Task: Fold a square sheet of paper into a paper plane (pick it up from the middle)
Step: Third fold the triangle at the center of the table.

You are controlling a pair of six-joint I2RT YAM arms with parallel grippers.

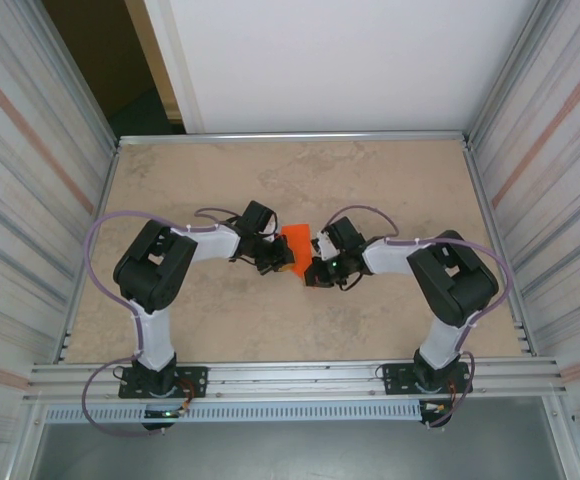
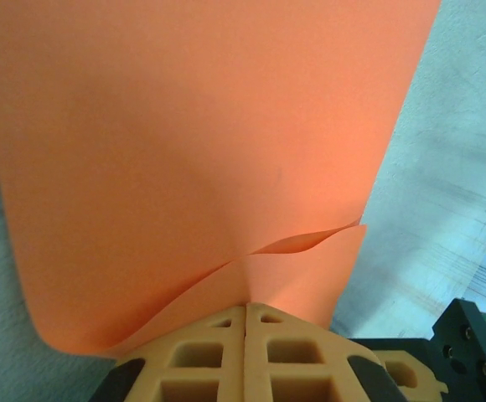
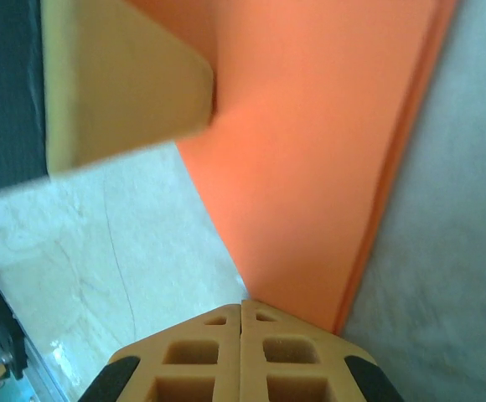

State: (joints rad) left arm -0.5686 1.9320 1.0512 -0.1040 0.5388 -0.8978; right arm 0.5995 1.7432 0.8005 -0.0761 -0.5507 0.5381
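L tool (image 2: 245, 306) & R tool (image 3: 241, 301) both clamped on orange paper (image 1: 294, 241), opp sides, sheet partly folded

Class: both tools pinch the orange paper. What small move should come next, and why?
Probably lower the orange sheet flat onto the table and press it. The left tool and right tool are both shut on it, and its two layers gape apart near the left tool, so the fold looks uncreased.

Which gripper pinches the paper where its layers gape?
The left gripper: a curled flap lifts off the paper there; at the right gripper layers lie flat.
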